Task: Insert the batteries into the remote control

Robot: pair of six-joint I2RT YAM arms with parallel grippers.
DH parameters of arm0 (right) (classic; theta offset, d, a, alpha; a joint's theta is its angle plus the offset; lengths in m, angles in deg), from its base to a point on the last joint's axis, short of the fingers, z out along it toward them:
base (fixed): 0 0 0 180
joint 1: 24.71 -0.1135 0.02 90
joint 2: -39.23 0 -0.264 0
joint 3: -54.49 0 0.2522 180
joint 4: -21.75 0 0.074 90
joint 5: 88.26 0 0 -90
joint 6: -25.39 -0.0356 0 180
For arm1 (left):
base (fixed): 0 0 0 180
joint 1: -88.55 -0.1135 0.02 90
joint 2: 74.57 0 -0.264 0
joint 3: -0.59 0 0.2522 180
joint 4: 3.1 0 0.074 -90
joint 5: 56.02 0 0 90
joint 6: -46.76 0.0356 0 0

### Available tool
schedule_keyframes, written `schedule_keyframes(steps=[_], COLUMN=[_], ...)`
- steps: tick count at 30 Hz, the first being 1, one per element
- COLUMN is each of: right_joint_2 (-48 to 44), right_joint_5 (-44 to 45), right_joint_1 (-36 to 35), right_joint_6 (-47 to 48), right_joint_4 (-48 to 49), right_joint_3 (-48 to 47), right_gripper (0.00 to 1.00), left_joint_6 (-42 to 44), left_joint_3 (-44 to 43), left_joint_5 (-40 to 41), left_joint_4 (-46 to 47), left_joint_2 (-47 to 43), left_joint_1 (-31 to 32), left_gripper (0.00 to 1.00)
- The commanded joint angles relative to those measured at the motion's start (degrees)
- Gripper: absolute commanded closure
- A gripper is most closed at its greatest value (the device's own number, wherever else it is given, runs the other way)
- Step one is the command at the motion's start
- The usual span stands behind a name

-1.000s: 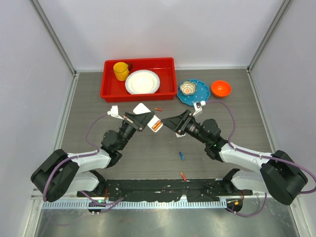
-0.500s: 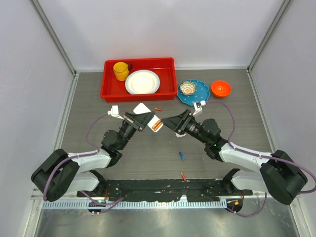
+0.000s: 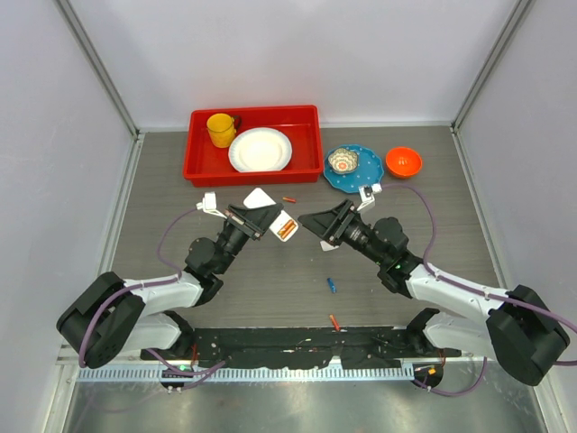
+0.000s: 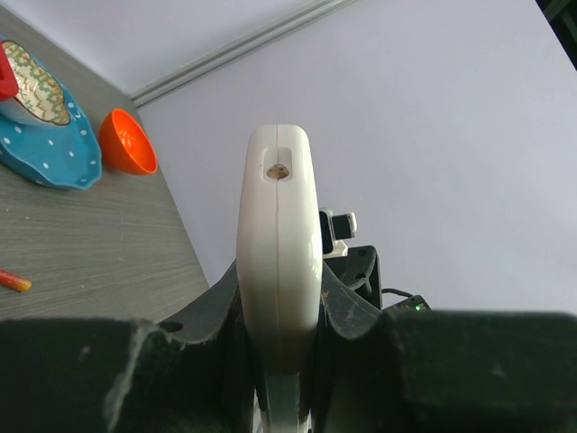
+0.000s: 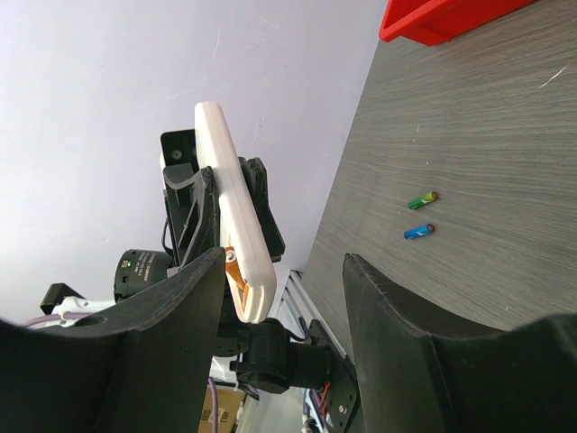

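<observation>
Clamping the remote control (image 3: 279, 224) edge-on, the left gripper (image 3: 263, 219) has its jaws closed tight on the white handset and holds it lifted off the table (image 3: 162, 185), tilted toward the other arm. An orange patch shows at the remote's lower end; that is two cells seated in it. The right gripper (image 3: 314, 227) hangs just beside the remote, facing it, with its jaws partly apart and nothing between them.

The step in hand looks like pressing in the cells already in the remote. The right arm would need to move in to the remote and push them down into the compartment. A blue battery (image 3: 332, 285) and a green battery (image 5: 421, 201) lie together on the bases' side of the remote, an orange battery (image 3: 334, 320) further that way, and a red battery (image 3: 289, 198) just beyond the remote.

A white flat piece (image 3: 259, 197), perhaps the cover, lies beside the remote. Well beyond the remote stand a red tray (image 3: 198, 171) with a yellow mug (image 3: 220, 129) and a white plate (image 3: 261, 150), plus a blue plate (image 3: 361, 171) and an orange bowl (image 3: 403, 161). Nothing blocks the reach; the likely trouble is the small round cells springing out.
</observation>
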Motion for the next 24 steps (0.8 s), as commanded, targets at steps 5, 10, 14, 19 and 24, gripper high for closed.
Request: schedule_keyframes(steps=[5,10,14,19,24], right_joint_2=[1.3,2.8,3.5,3.9,4.8], right_joint_5=[-1.2,-2.3,-2.7,-3.1,-3.9], right_joint_1=[0.1,0.1,0.0,0.0,-0.1], right_joint_6=[0.3,0.2,0.0,-0.3,-0.5], right_joint_4=[3.7,4.5,5.4,5.8,6.1], right_joint_3=[-2.7,-3.9,-4.0,-4.0,-4.0], right_gripper=[0.39,0.39,0.39,0.39,0.39], left_joint_6=[0.4,0.2,0.1,0.0,0.0], left_joint_3=[-1.6,-1.8,-2.0,-2.2,-2.5], left_joint_5=[0.0,-0.3,-0.5,-0.7,-0.6], left_joint_4=[15.5,15.5,15.5,15.5,15.5], left_joint_2=[-0.2,0.3,0.6,0.8,0.9], left_joint_1=[0.2,0.2,0.2,0.2,0.2], left_gripper=[1.00,1.00,1.00,1.00,1.00])
